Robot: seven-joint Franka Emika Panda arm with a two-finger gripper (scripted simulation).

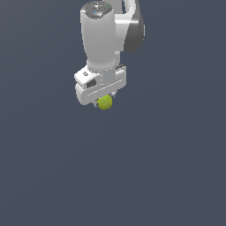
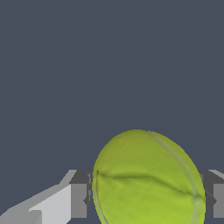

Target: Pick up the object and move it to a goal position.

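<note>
The object is a small yellow-green ball (image 1: pixel 104 103) with faint curved seams. It sits right under the white gripper (image 1: pixel 105 102) in the exterior view, mostly tucked beneath the hand, with only its lower part showing. In the wrist view the ball (image 2: pixel 146 179) fills the space between the two fingers (image 2: pixel 78 199), which press against its sides. The gripper is shut on the ball. No goal marker shows in either view.
The white arm (image 1: pixel 103 39) rises from the gripper to the upper edge of the exterior view. Around it there is only a uniform dark grey-blue background, with no other objects or edges visible.
</note>
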